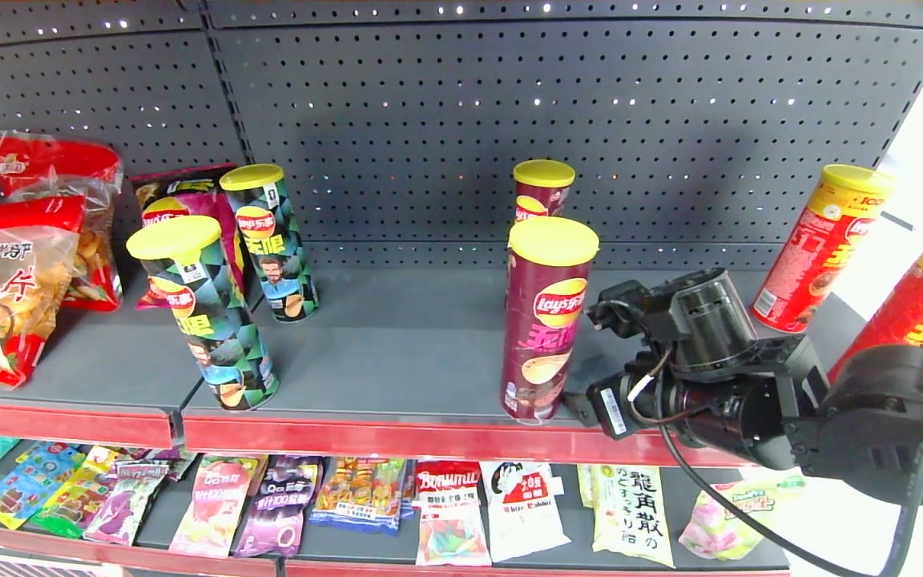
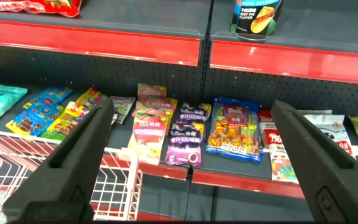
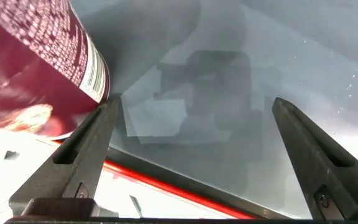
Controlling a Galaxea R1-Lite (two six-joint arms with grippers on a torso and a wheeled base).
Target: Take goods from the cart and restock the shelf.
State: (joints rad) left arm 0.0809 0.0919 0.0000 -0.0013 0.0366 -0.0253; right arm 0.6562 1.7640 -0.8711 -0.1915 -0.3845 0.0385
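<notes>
Head view: a grey top shelf (image 1: 413, 336) with a red front edge holds several upright chip cans with yellow lids. A maroon chip can (image 1: 548, 320) stands at the front edge near the middle, and a second maroon can (image 1: 542, 192) stands behind it by the pegboard back wall. To the left stand two dark patterned cans (image 1: 203, 320), one near the front and one farther back, with red snack bags (image 1: 13, 288) beyond them at the far left. Two red cans (image 1: 822, 248) stand at the right end. The right gripper (image 1: 599, 361) sits low over the shelf's front edge, just beside the front maroon can on its right. In the right wrist view its jaws are spread wide with nothing between them, and the can's base lies just past one fingertip (image 3: 104, 109); whether they touch cannot be told. A lower shelf (image 1: 365, 567) carries a row of flat sweet packets (image 1: 361, 493). In the left wrist view the left gripper (image 2: 192, 104) hangs in front of that lower shelf, its jaws wide apart and holding nothing, above a white wire cart (image 2: 23, 174) whose contents cannot be made out.
</notes>
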